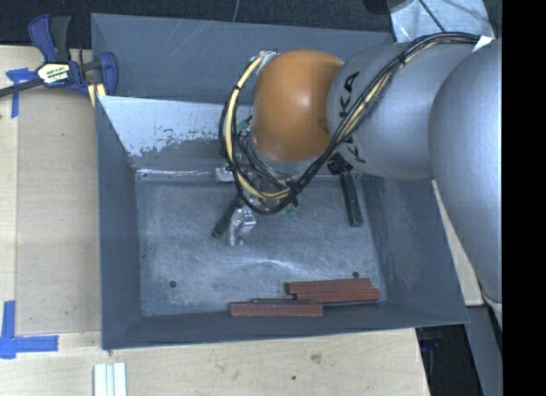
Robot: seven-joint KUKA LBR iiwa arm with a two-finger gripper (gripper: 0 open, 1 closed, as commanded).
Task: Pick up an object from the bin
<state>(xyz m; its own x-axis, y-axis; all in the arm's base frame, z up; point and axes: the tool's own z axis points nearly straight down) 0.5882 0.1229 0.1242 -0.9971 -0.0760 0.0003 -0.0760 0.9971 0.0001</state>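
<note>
My gripper [238, 227] hangs under the orange-covered wrist, low over the bin's floor a little left of the middle. A small dark green piece [223, 222] shows right at its left side; whether it is held or just lies there I cannot tell. A dark grey-green bar [351, 200] lies to the right of the gripper, near the bin's right wall, partly under the arm. Two long reddish-brown flat sticks lie along the front wall, the upper one [333, 289] to the right and the lower one [275, 309] more to the left.
The arm and its cables cover the back right of the bin. Bare grey floor lies left of and in front of the gripper, up to the sticks.
</note>
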